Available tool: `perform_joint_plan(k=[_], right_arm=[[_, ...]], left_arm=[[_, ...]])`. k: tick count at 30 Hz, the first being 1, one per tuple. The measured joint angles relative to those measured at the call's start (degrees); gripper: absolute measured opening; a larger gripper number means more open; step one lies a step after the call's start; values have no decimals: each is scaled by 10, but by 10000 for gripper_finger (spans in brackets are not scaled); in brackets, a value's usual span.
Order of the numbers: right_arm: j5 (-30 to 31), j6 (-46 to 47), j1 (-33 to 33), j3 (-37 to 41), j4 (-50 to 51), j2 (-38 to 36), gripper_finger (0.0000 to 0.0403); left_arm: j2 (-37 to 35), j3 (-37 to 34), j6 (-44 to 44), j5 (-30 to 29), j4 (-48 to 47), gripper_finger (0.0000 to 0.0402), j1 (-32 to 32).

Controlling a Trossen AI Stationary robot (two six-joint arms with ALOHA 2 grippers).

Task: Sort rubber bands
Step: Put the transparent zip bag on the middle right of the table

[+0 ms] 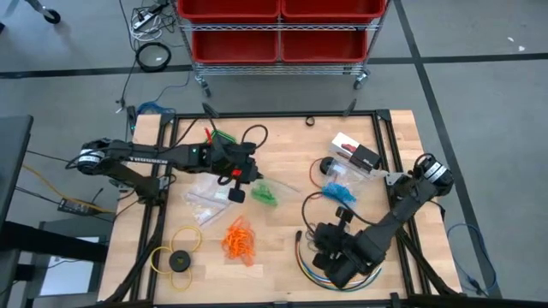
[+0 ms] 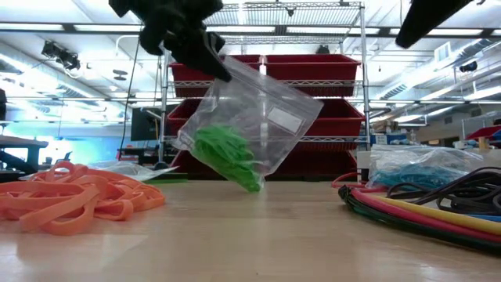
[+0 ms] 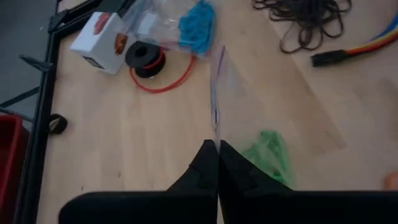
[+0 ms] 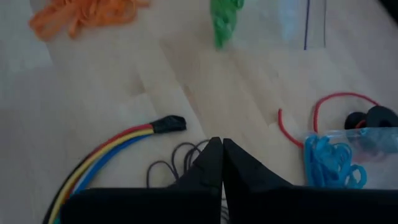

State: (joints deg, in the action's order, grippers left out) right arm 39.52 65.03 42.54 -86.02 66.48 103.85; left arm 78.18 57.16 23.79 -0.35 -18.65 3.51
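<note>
1 claw [image 2: 205, 48] raised, pinching bag [image 2: 254, 117] (tilted)

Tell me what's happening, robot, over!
Left gripper shut on clear bag of green bands, lifted. Right gripper shut, empty. Orange bands loose.

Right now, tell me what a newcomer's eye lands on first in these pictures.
First, the clear bag of green rubber bands, hanging above the middle of the table, pinched shut in the left gripper. Next, the loose orange rubber bands near the table's front edge. The right gripper is shut and holds nothing, above the dark rubber bands beside the coloured cables.
</note>
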Motion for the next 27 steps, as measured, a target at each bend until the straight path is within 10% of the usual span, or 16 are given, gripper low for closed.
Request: perform_joint_plan(k=[12,27], right_arm=[[61,80,40,2,28,0,0],[100,161,51,21,85,0,0]], left_arm=[[-50,-90,-4,68,79,0,76],[-205,-245,-89,300,292,0,93]])
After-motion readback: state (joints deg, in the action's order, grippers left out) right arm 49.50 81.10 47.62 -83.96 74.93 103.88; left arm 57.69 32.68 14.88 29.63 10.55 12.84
